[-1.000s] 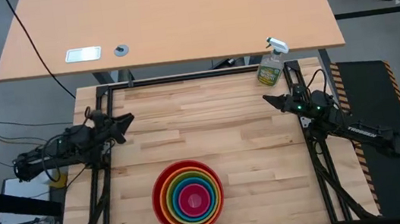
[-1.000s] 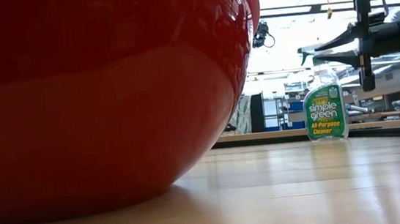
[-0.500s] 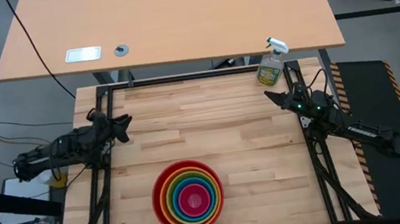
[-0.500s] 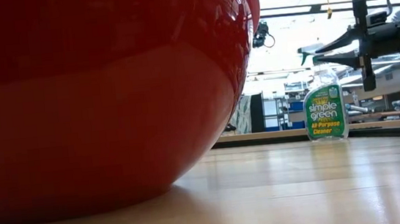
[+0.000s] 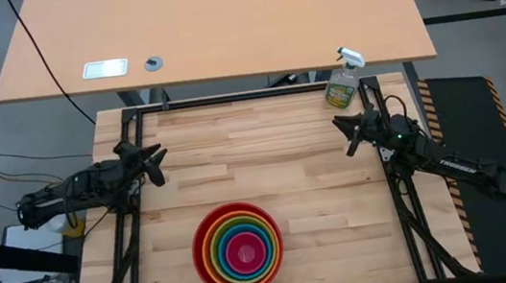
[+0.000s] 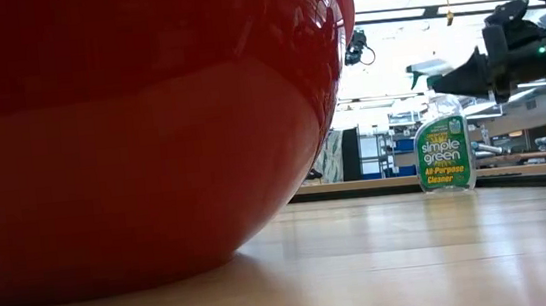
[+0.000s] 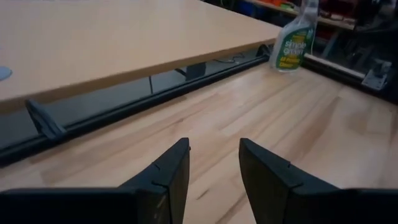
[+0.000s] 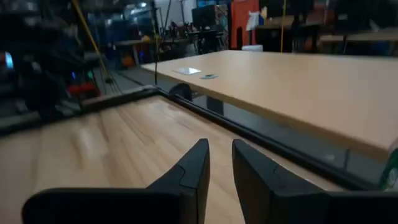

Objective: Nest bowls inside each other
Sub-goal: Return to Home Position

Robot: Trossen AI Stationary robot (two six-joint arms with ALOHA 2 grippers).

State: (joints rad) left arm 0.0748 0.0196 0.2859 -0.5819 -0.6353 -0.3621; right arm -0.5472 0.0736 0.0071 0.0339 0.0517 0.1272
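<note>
Several bowls sit nested at the table's near middle: the red bowl (image 5: 202, 264) outermost, then orange, green and blue rings, with the pink bowl (image 5: 244, 252) in the centre. The red bowl's wall (image 6: 141, 136) fills the left half of the low view and rests on the wood by its base. My left gripper (image 5: 156, 158) hovers at the table's left edge, open, with nothing between its fingers (image 7: 214, 144). My right gripper (image 5: 340, 129) hovers at the right edge, pointing level toward the table's middle. Its fingers (image 8: 219, 144) stand a narrow gap apart with nothing between them.
A green-labelled spray bottle (image 5: 342, 82) stands at the far right corner, just beyond my right gripper. A tan desk (image 5: 210, 26) lies past the far edge. Black frame rails (image 5: 137, 223) run along the table's left and right sides. Bare wood (image 5: 254, 151) spans between the grippers.
Both grippers have rolled about their own axes while staying in place. In the low view the right gripper's two fingers stood one above the other and now overlap as one. The left gripper has also tipped slightly downward. The bowls have not moved.
</note>
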